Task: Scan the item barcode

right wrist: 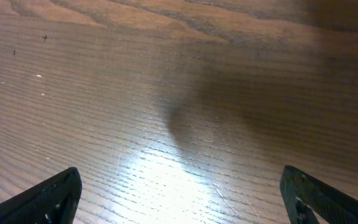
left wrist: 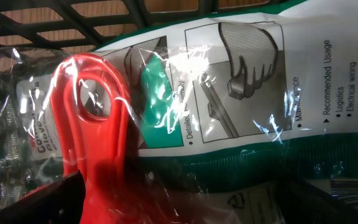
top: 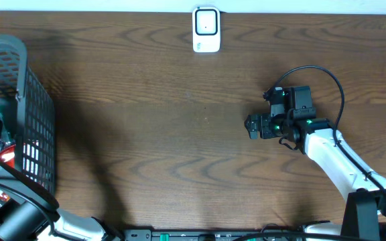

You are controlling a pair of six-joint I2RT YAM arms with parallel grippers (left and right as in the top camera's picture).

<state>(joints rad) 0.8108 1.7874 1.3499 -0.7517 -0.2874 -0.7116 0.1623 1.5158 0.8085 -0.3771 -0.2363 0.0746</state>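
My left gripper is down inside the grey basket, close over packaged items. Both its fingers show, at the bottom left and bottom right, and the jaws stand wide. Filling the left wrist view are a green and white glove package in shiny plastic and a red plastic piece with a round hole. Part of a barcode shows at the lower right edge. My right gripper hovers open over bare wood at the right, its fingers far apart with nothing between them.
A white scanner stands at the table's far edge, centre. The basket takes up the left edge of the table. A black cable loops behind the right arm.
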